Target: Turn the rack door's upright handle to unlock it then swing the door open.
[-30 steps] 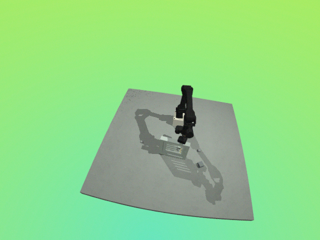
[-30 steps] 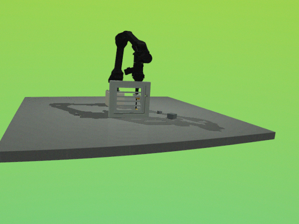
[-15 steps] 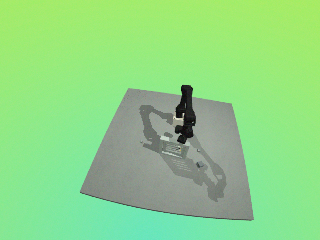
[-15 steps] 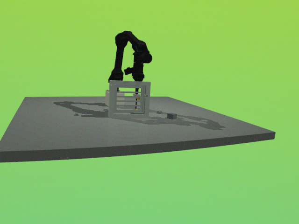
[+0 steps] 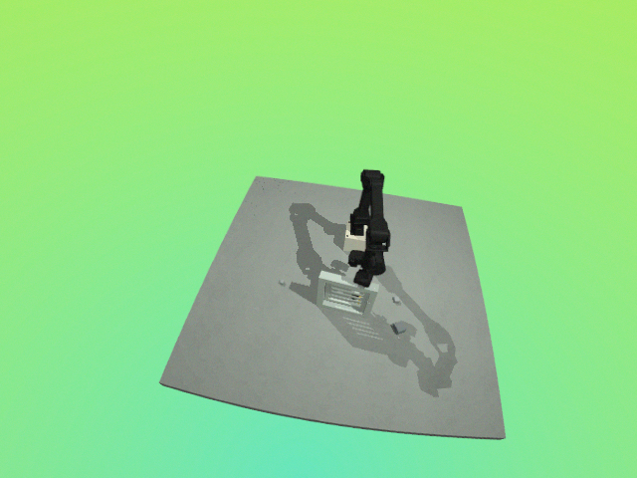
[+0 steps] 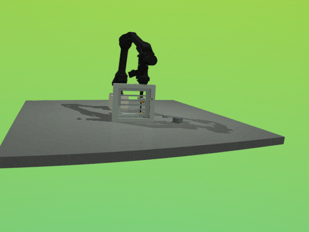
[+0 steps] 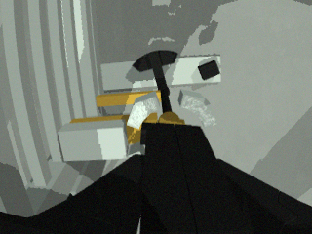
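The pale upright frame (image 5: 334, 278) (image 6: 115, 105) stands on the grey table (image 5: 267, 359) (image 6: 82, 139). The door's pale bars (image 6: 132, 105) (image 7: 41, 73) lie within the frame outline in the exterior view; any small gap is too fine to tell. The upright handle (image 7: 171, 118) (image 6: 142, 101) shows yellow and black parts near the door's right side in the exterior view. My gripper (image 7: 175, 168) points down from above on the arm's side of the frame and is shut on the handle. The fingers hide most of its grip; how far it is turned I cannot tell.
A grey block (image 5: 399, 328) (image 6: 177, 120) and a small grey piece (image 5: 395, 299) (image 6: 164, 116) lie right of the frame. Another small piece (image 5: 281, 282) (image 6: 78, 118) lies left of it. The arm's pale base box (image 5: 353, 241) (image 6: 110, 101) stands behind the frame.
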